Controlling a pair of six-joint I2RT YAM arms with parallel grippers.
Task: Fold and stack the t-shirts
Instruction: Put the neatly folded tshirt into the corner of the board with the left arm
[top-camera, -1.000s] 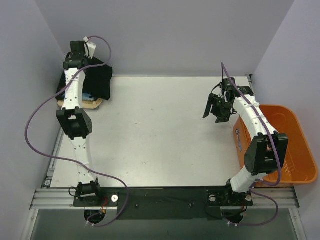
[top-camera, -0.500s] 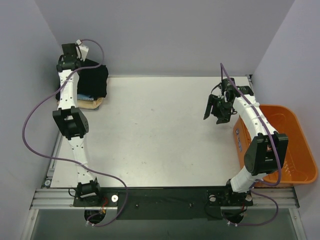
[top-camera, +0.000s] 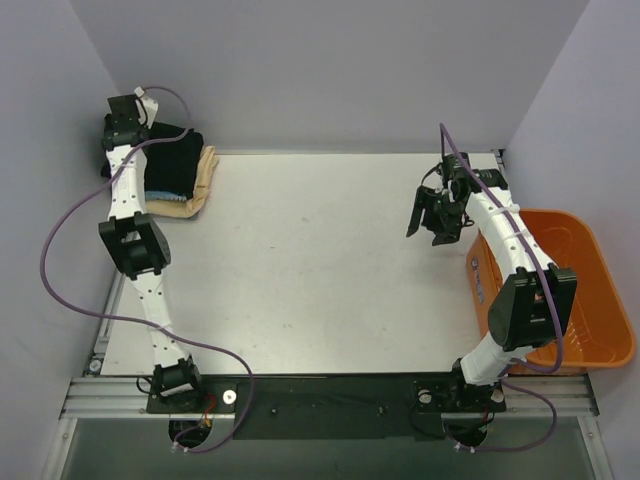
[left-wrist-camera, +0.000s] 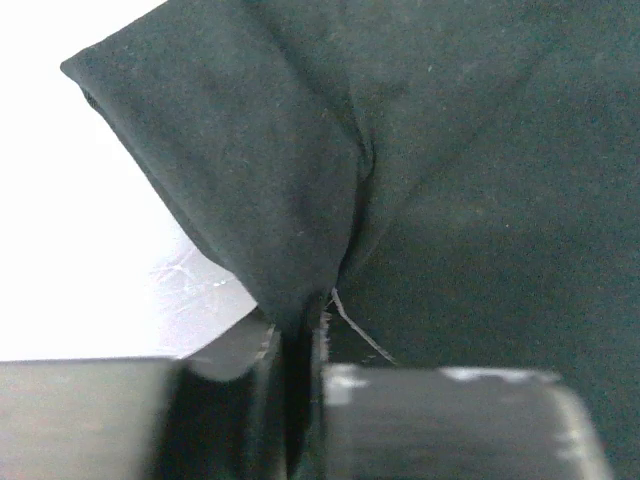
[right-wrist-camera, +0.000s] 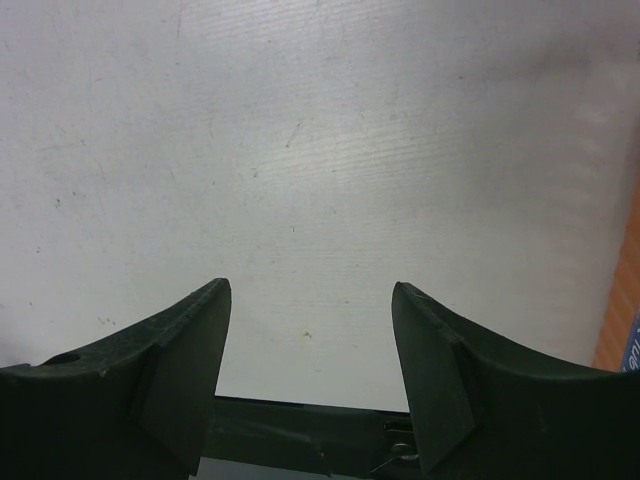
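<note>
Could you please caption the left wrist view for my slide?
The left gripper pinches a fold of the black t-shirt.

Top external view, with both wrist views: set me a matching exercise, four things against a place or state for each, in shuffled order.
Things:
1. black t-shirt
2. cream t-shirt
3. orange basket
4. right gripper

Places or states:
A. open, over bare table
B. at the table's right side
C. lowest layer, its edge peeking out
D. pinched in the shut left gripper

Pairs: 1-D, 2-C, 3-B, 4-A
</note>
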